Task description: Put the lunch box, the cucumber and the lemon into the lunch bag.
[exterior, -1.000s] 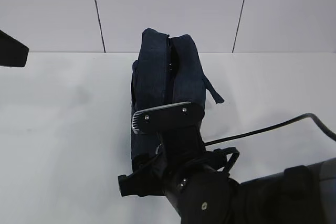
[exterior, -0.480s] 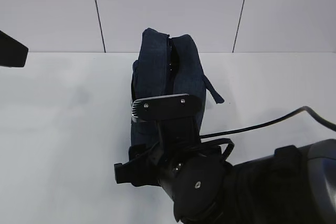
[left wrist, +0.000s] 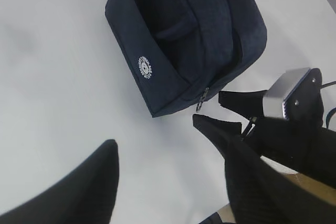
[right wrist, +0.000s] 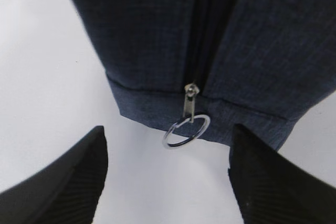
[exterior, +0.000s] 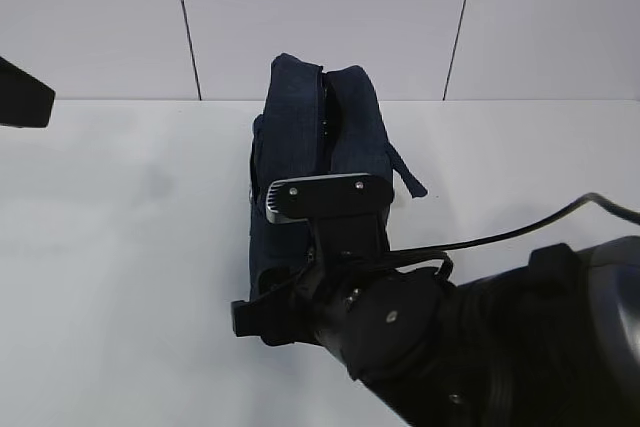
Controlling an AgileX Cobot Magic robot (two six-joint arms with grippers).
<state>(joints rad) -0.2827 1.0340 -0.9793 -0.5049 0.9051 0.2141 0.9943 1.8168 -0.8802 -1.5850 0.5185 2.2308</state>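
Since a second ago, only the right arm's wrist has shifted slightly rightward beside the bag. At nine o'clock in the exterior view, the left gripper (left wrist: 168, 182) hangs spread and empty. The lunch bag (exterior: 315, 162) stands mid-table, and the right gripper (right wrist: 168, 177) is spread around its silver ring pull (right wrist: 186, 130) without touching it.
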